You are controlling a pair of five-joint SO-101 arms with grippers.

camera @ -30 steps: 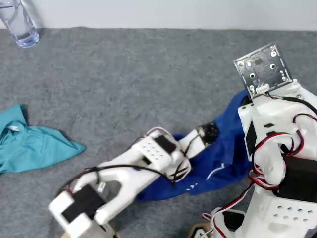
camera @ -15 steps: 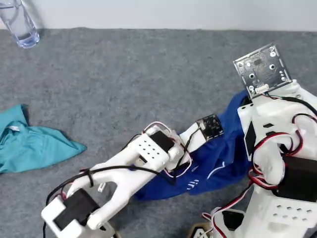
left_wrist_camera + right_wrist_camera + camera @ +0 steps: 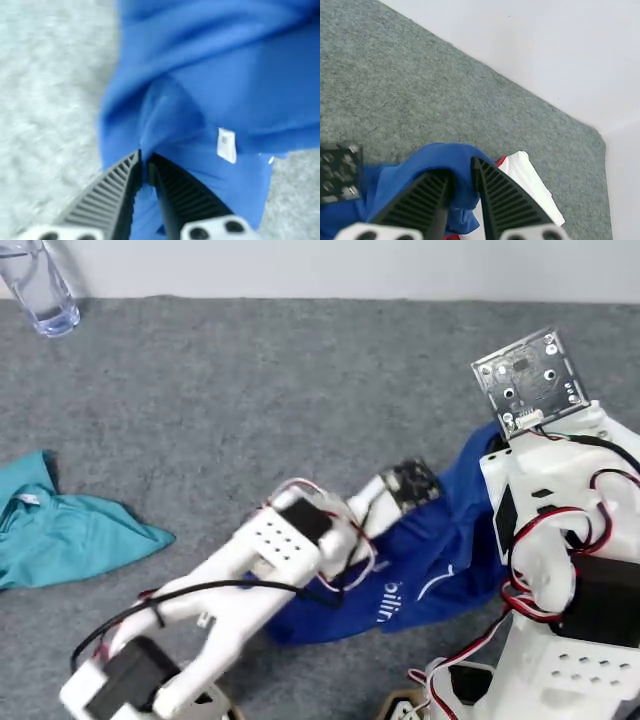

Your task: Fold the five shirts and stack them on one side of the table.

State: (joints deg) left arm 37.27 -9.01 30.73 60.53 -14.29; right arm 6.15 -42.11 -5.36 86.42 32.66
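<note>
Blue shirt [image 3: 450,540] lies bunched on the grey mat [image 3: 300,390] at the right side of the table, partly under the right arm. Left gripper [image 3: 145,159]: jaws pinched together on a fold of the blue shirt, near its white label [image 3: 226,145]. Right gripper [image 3: 462,172]: jaws nearly together, a ridge of the same shirt clamped between them. White cloth [image 3: 530,180] just beside it. Teal shirt [image 3: 70,535] crumpled at the left edge, well apart. Clear glass [image 3: 38,285] at the far left corner.
</note>
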